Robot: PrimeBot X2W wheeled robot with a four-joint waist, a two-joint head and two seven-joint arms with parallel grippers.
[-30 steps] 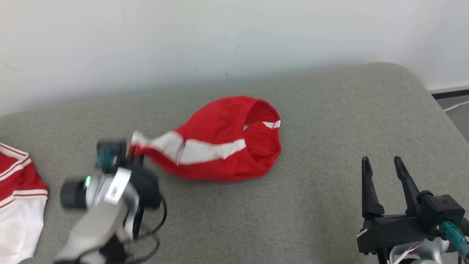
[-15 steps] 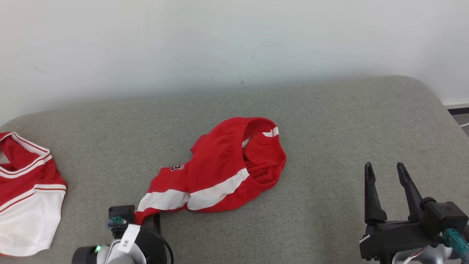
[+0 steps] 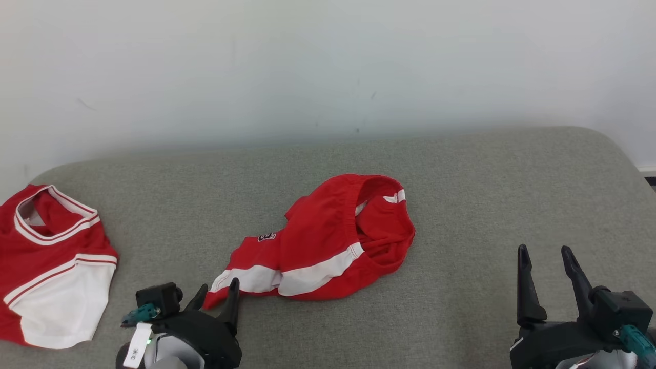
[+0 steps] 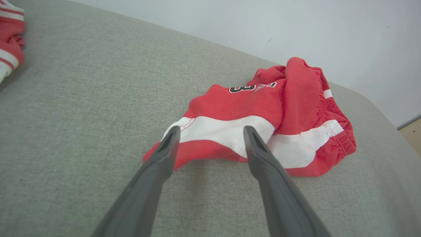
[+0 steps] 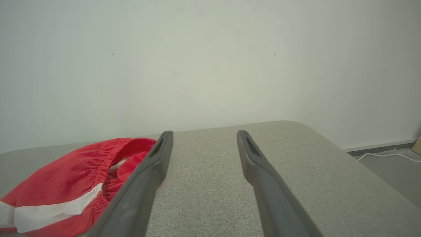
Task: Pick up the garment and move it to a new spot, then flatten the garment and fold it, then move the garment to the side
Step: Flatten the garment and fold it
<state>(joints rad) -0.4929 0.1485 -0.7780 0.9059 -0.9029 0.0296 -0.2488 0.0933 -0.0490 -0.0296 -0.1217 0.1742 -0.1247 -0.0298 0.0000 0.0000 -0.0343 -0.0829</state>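
Red shorts: crumpled, white stripe, centre of frame on grey cushion; waistband opening faces upper right, one leg trails toward lower left.
Left gripper: lower left, fingers spread wide, tips right at the leg hem, nothing clamped.
Right gripper: lower right, fingers wide apart, empty, well apart from shorts.
Red-white shirt: left edge of frame, lying on cushion.
Wall: pale, top of frame.

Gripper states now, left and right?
Left gripper: open, holding nothing, at the edge of the crumpled red-and-white fabric shorts.
Right gripper: open, empty.
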